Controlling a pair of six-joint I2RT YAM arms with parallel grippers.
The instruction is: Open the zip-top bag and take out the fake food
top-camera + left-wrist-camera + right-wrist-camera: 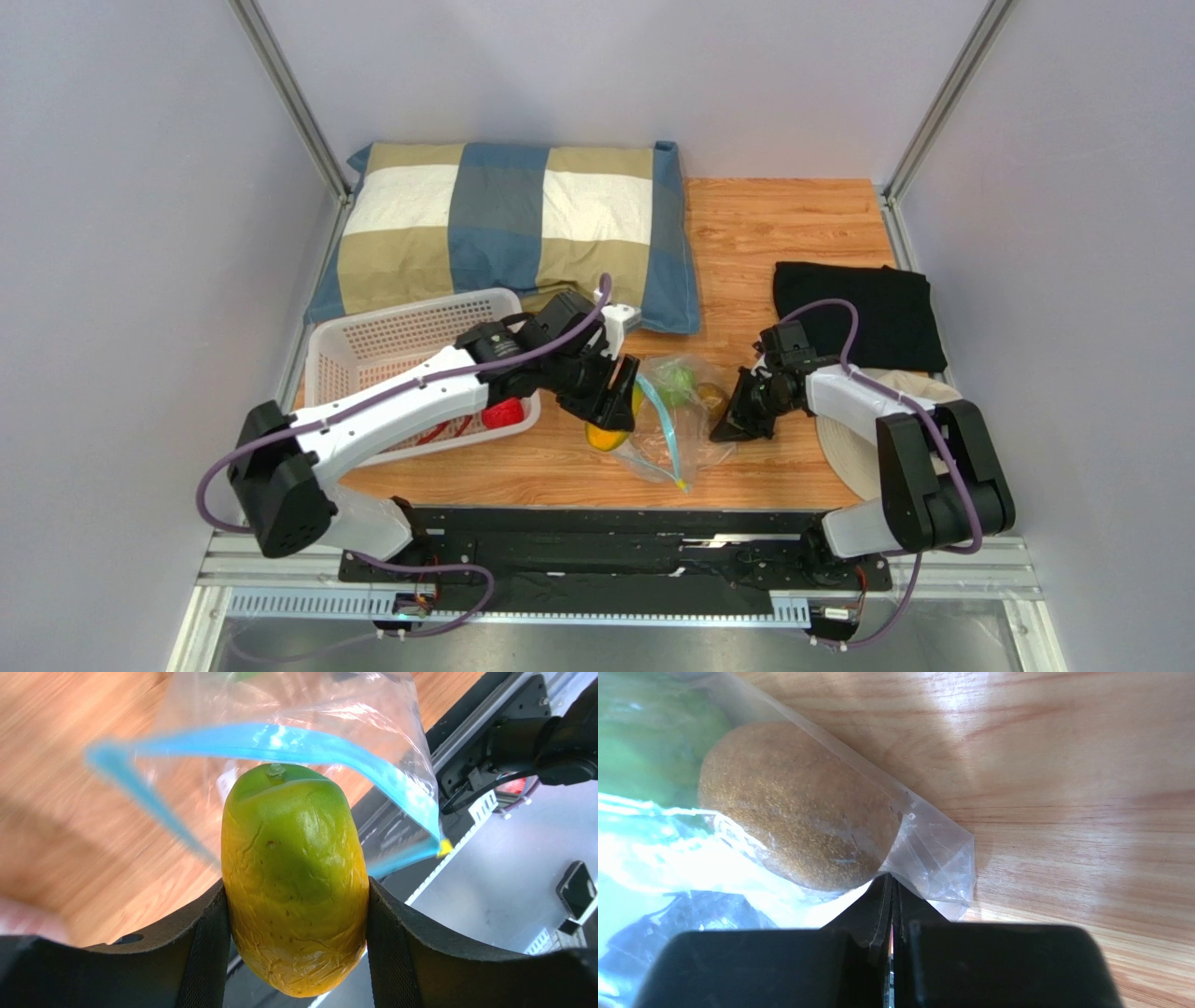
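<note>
We saw the left gripper (pixel 295 913) clamped partway closed on the green-to-orange plastic mango (pixel 295 875), one black finger (pixel 203 959) pressed to each side, stem end pointing away from the wrist cam. The mango sat just in front of the open mouth of the clear, crinkly zip-top bag (pixel 365 714). Its light blue zipper strip (pixel 316 745) curved behind the fruit's top, & we couldn't tell if they touched. From the top cam the bag lay on the wooden table (pixel 786 224) btwn the two grippers, w/ a green leafy ball (pixel 676 381) and a brownish-yellow oval piece (pixel 794 808) inside. The right gripper (pixel 891 906) was pinched fully together on a bottom corner of the bag, right beside that brownish piece. The white perforated basket (pixel 379 336) stood on the left under the left arm, w/ a red strawberry (pixel 501 413) at its near side. Farther back lay a blue-and-tan checked pillow (pixel 505 224), and a folded black cloth (pixel 856 315) on the right.
</note>
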